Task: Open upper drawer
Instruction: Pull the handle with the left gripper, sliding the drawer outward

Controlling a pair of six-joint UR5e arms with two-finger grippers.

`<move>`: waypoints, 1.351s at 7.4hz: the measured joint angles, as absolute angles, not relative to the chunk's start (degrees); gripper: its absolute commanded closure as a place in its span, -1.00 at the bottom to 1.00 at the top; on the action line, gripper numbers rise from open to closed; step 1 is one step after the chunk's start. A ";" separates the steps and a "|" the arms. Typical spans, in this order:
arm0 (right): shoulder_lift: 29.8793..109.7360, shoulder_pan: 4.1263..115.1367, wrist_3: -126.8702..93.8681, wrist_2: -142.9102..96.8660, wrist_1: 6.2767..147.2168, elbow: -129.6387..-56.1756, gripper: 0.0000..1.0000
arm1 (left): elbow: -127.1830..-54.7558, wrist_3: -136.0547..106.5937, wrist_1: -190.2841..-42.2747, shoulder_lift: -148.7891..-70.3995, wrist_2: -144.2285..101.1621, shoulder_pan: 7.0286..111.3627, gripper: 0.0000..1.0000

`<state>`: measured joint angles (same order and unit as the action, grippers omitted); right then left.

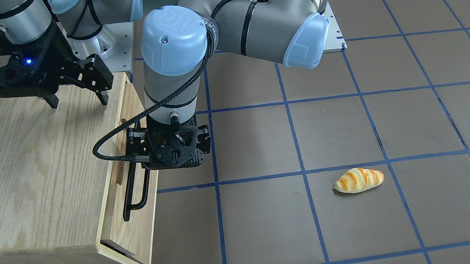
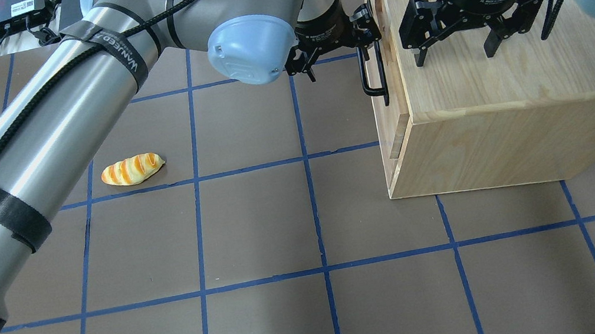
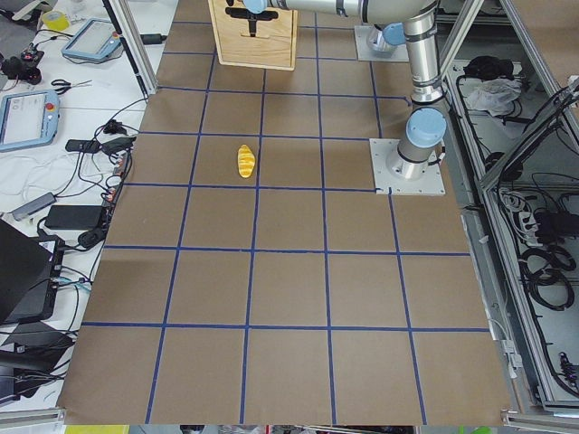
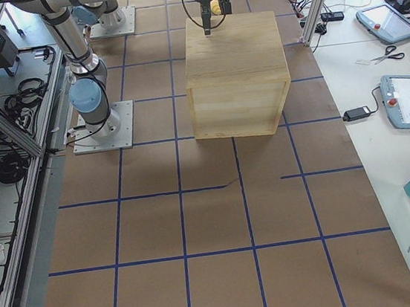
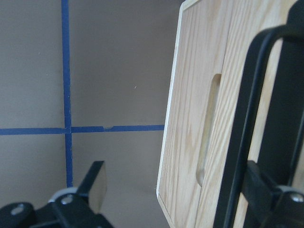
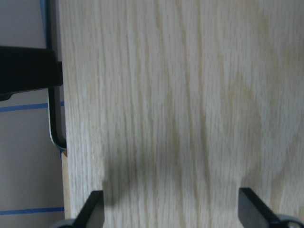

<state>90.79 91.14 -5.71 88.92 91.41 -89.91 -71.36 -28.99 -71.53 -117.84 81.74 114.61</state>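
The upper drawer (image 1: 134,109) is a pale-wood front panel with an oblong recess, on the side of the oak cabinet (image 1: 26,168). Its black bar handle (image 1: 134,195) also shows in the overhead view (image 2: 373,80) and in the left wrist view (image 5: 247,118). The drawer front lies close against the cabinet body. My left gripper (image 1: 133,152) is open at the handle. The bar lies between its fingers, close to one; the other finger (image 5: 96,187) stands well clear. My right gripper (image 1: 77,102) is open and empty just above the cabinet top (image 6: 180,95).
A toy bread loaf (image 1: 358,180) lies on the brown, blue-taped table, well away from the cabinet, and also shows in the overhead view (image 2: 132,170). A lower panel (image 2: 397,139) sits below the upper drawer. My left arm reaches across the table toward the cabinet.
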 measured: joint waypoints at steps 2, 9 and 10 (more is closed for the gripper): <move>90.79 91.14 -5.71 88.92 91.41 -89.91 -1.00 | -71.48 -29.06 -71.56 -117.64 83.90 114.59 -1.00; 90.79 91.14 -5.71 88.94 91.41 -89.91 -1.00 | -71.87 -28.52 -72.13 -117.04 86.90 114.26 -1.00; 90.79 91.14 -5.71 88.94 91.41 -89.91 -1.00 | -71.93 -28.47 -72.15 -117.09 87.53 114.18 -1.00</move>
